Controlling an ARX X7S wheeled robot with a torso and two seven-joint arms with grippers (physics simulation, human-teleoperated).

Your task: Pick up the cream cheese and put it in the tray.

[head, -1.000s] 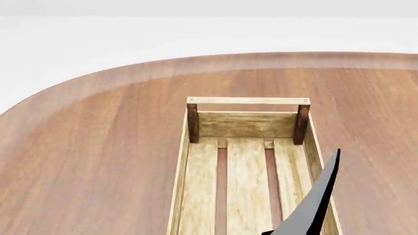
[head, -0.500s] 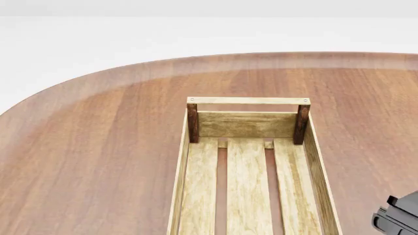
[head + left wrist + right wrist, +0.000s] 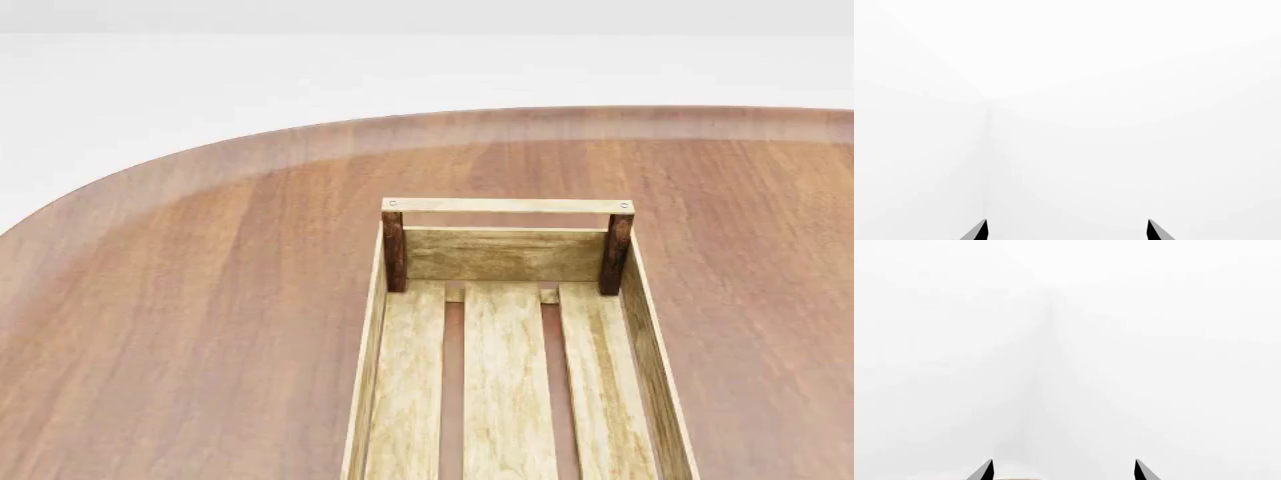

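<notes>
Now the head view holds only furniture. On the left spreads the rounded reddish-brown wooden table (image 3: pixel 200 330), bare across the whole part in view. Right of the middle stands the tray (image 3: pixel 366 380), a light wooden slatted crate with three pale bottom slats, dark corner posts and a rail handle across its far end; nothing lies on the slats that show, though its near end is cut off by the frame. A second ago a black arm reached over the tray's right wall; half a second ago only a dark gripper body showed at the lower right corner; at this moment it is gone from that view altogether. The right arm has therefore drawn back out of the scene.

The left gripper (image 3: pixel 1067 231) shows two black fingertips held well apart, released, facing blank white. The right gripper (image 3: pixel 1063 471) likewise stands spread with nothing between its tips, a sliver of pale tan just beyond them.

The cream cheese, the small white box, appears in no view, so its place cannot be told. Judging from the empty slats seen, the task is either just beginning or the box sits in the hidden near end.
</notes>
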